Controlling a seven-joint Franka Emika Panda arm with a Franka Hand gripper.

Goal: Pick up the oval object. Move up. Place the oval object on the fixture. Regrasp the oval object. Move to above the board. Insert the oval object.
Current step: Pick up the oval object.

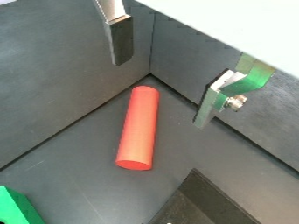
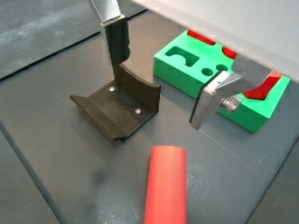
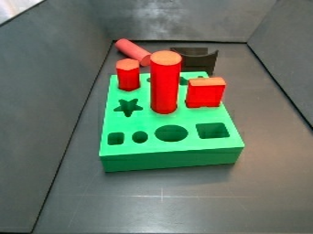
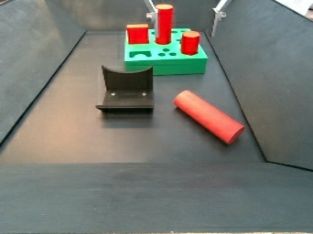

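One oval object (image 1: 138, 128) lies flat below the wide-open, empty tool (image 1: 167, 77) — its long axis slanting toward lower left in a wrist view

a lab test cell for robot manipulation, not a home or shop. walled in by plain dark grey matte panels (image 4: 55, 50) over a matching bare floor (image 4: 86, 137). furnished only with purpose-made test pieces: a thick bright green square board (image 3: 171, 137) with shaped holes and red pegs, a small black notched fixture (image 4: 126, 90), a long smooth red oval peg (image 4: 208, 115). overhead, a parallel-jaw gripper (image 2: 158, 74) with flat silver fingers, spread apart above the floor.
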